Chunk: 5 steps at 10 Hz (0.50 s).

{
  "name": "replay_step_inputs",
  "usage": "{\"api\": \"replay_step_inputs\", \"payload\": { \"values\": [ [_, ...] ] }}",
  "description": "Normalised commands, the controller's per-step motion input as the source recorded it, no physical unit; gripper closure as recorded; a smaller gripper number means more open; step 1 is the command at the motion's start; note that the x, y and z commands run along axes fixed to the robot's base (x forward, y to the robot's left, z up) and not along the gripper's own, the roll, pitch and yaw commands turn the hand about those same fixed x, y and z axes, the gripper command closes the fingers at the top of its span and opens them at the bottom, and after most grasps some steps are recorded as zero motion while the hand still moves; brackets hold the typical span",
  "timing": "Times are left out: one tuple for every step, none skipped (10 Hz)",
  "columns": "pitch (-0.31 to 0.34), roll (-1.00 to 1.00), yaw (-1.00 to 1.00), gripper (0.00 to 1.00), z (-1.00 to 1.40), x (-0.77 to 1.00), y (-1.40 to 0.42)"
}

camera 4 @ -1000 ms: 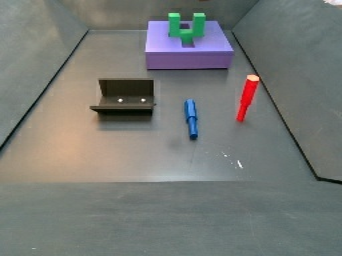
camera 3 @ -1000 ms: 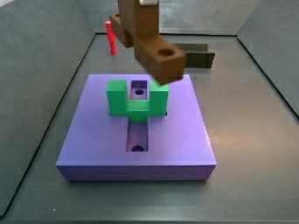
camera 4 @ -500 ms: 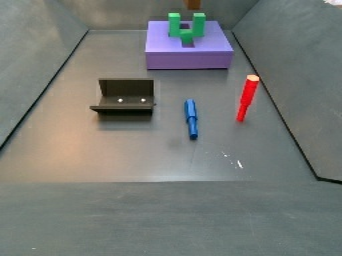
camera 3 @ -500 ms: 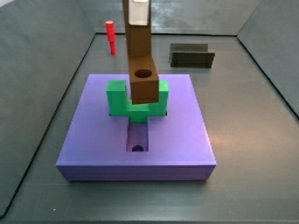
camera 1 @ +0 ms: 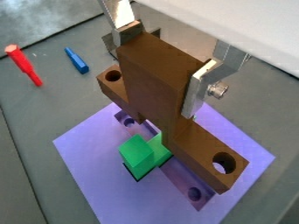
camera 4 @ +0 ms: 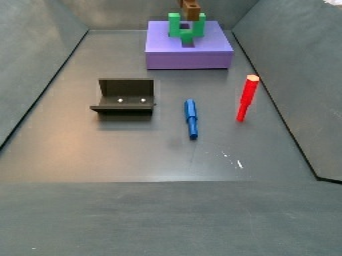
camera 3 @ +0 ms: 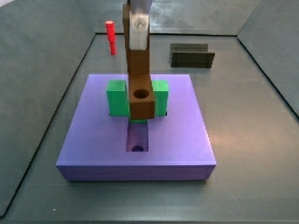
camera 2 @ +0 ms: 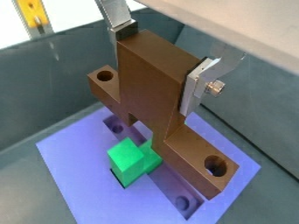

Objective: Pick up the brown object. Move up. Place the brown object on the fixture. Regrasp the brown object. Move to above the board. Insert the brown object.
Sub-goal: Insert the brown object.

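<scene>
The gripper [camera 1: 163,66] is clamped on the flat brown cross-shaped bar [camera 1: 176,109], which hangs upright below it, its lower end above the green U-shaped block [camera 3: 121,98] on the purple slab [camera 3: 105,144].

pincer [camera 3: 138,28] gripping brown object [camera 3: 140,84], over board [camera 3: 138,131]

Both wrist views look down from close up, past the gripper [camera 1: 166,68] and the brown object [camera 2: 158,96], onto the board [camera 1: 93,157]. A side view sits near the board [camera 3: 176,144] and looks along it. Another side view looks from far across the floor; the board [camera 4: 201,55] is at the back there.
</scene>
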Motion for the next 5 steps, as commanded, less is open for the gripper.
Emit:
{"api": "replay_step_inputs", "payload": {
  "values": [
    [0.043,0.15,-0.19,1.00,-0.27,0.01,-0.02],
    [0.064,0.06,-0.20,1.00,-0.28,0.00,-0.01],
    [0.057,0.02,-0.20,1.00,-0.29,0.01,-0.01],
    [0.044,0.00,-0.16,1.00,-0.25,0.00,-0.01],
    [0.039,0.00,-0.09,1.00,-0.23,0.10,-0.07]
  ]
}}
